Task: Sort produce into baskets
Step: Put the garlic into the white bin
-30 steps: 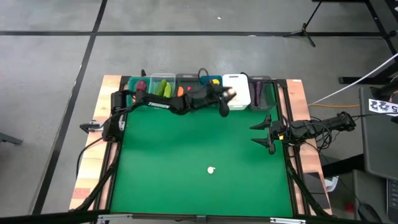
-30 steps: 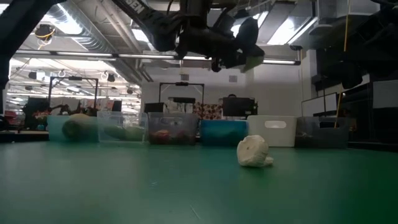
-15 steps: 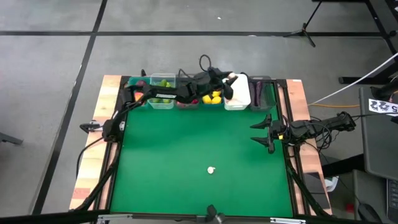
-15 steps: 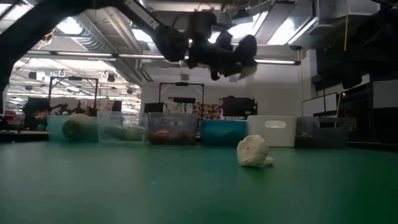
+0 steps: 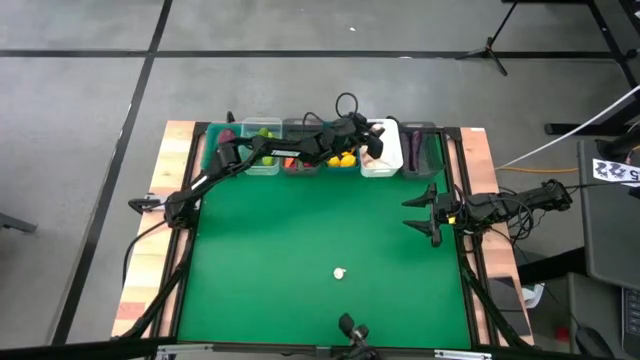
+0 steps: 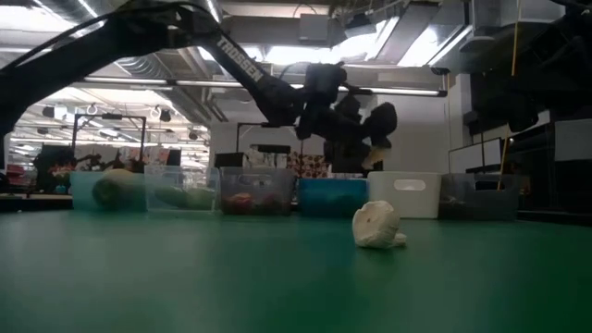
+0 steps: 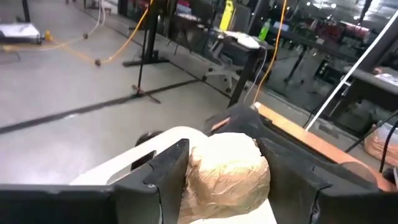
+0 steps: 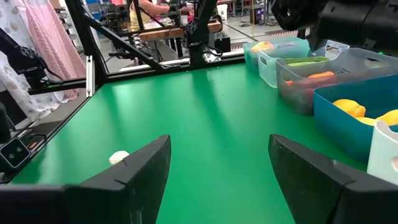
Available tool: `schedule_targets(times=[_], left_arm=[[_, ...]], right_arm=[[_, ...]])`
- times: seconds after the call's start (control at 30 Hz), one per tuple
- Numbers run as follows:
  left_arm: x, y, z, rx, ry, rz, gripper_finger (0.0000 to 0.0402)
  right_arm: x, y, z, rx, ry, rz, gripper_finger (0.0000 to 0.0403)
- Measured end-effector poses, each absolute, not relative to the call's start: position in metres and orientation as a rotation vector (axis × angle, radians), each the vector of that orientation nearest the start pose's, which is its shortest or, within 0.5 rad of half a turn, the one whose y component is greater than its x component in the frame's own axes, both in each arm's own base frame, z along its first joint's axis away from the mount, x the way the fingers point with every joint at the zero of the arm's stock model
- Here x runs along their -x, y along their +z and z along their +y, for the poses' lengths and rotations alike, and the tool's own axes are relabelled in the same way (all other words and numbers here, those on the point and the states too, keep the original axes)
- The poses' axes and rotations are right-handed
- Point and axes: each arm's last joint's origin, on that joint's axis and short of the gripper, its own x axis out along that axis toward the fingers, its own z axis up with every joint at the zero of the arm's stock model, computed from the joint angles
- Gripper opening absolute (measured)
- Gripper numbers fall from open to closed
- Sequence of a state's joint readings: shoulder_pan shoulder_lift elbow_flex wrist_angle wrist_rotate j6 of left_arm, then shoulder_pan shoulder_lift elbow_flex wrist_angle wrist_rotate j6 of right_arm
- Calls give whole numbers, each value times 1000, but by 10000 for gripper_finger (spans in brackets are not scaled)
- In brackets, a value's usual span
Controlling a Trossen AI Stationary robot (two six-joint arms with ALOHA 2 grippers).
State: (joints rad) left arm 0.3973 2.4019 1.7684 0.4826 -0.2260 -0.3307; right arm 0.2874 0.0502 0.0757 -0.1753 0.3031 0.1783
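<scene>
Left end effector, clamped on a garlic bulb, hangs right over the white bin at worktop's far edge; right arm idle w/ fingers apart.

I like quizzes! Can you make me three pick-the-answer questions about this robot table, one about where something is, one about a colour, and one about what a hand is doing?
1. Where is the left hand?
A. Over the white bin
B. Over the mat's middle
C. Off the table

2. What colour is the bin with the lemons?
A. Red
B. Blue
C. Black

3. What is the left hand doing?
A. Hanging empty
B. Gripping a garlic
C. Gripping a carrot

Answers:
1 A, the high view shows it above the white bin.
2 B, the lemons lie in the blue bin.
3 B, its fingers squeeze a whitish garlic.
</scene>
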Motion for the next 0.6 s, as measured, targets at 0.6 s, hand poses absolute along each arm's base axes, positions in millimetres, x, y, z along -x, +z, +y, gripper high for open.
schedule_targets(times=[0.6], left_arm=[[-498,155,220,285,559,138,183]], right_arm=[[-93,169,18,-136,-28,142,269]])
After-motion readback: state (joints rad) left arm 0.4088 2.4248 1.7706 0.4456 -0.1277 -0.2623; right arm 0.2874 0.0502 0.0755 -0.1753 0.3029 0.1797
